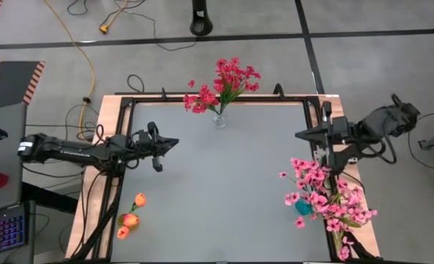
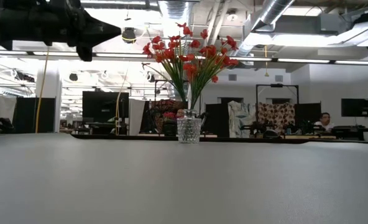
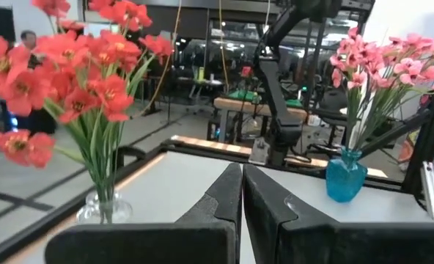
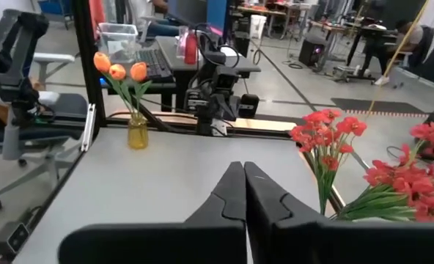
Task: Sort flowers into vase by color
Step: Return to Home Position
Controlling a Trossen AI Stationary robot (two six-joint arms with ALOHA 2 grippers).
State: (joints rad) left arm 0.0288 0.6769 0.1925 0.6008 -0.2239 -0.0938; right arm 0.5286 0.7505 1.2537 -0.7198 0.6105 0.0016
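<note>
Magenta-red flowers (image 1: 223,84) stand in a clear vase (image 1: 219,119) at the far edge of the desk (image 1: 224,183). Pink flowers (image 1: 323,194) fill a blue vase (image 1: 303,207) near the right gripper (image 1: 299,135). Orange tulips (image 1: 131,218) stand near the left gripper (image 1: 174,142). On both grippers the fingers are pressed together and hold nothing. From above, the tulips largely hide their yellow vase (image 4: 137,136).

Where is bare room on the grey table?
The table's middle is bare, between the clear glass vase of red flowers, the yellow vase of orange tulips and the blue vase of pink flowers. Pink sprays crowd its corner. Left gripper and right gripper hang at the sides.
</note>
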